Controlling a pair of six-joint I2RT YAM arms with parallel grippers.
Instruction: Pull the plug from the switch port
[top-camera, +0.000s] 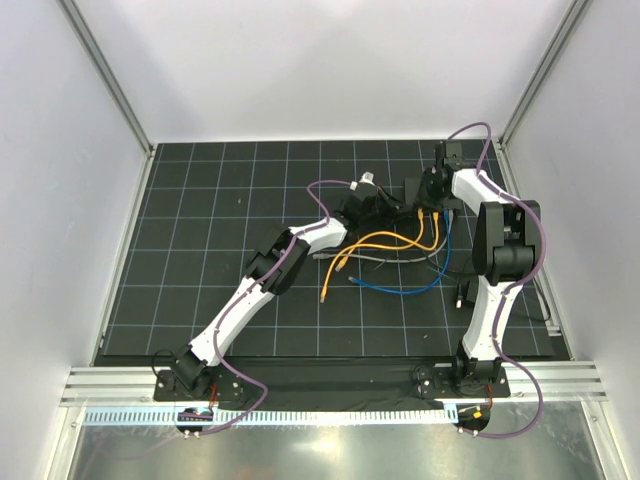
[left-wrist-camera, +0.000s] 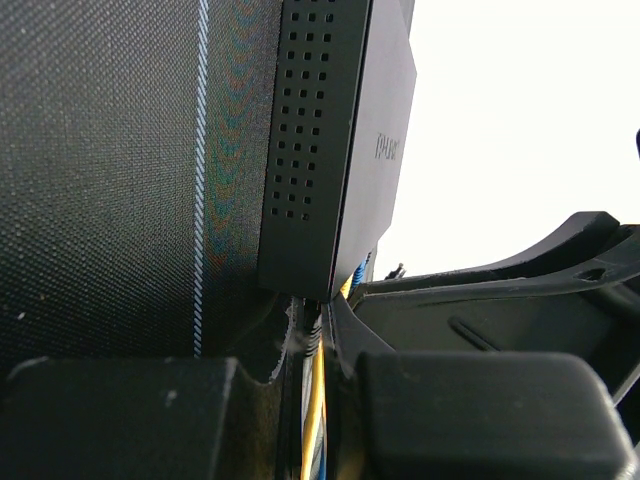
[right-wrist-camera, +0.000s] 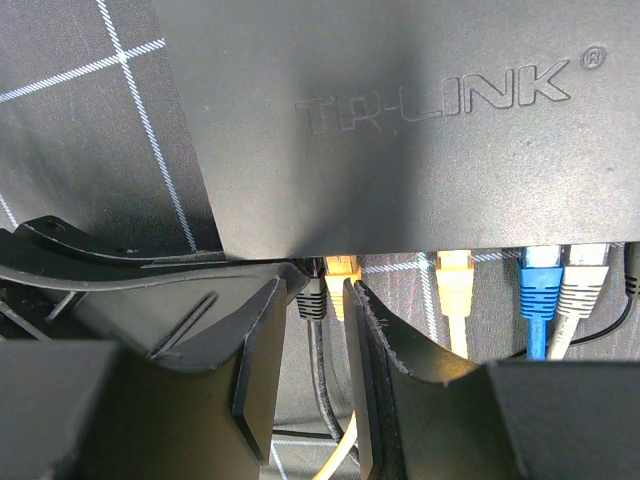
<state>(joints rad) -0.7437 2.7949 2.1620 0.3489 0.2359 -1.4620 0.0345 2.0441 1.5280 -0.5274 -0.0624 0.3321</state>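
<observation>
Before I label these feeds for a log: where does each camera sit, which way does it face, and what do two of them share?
Top external: above and behind the bases, looking down on the black mat; left arm and right arm show.
Left wrist: on the left arm, facing along the left fingers at the switch's vented side.
Right wrist: on the right arm, facing past the right fingers at the switch's lettered top and sockets.
Shared: both wrist views show the switch and a yellow cable between the fingers.
</observation>
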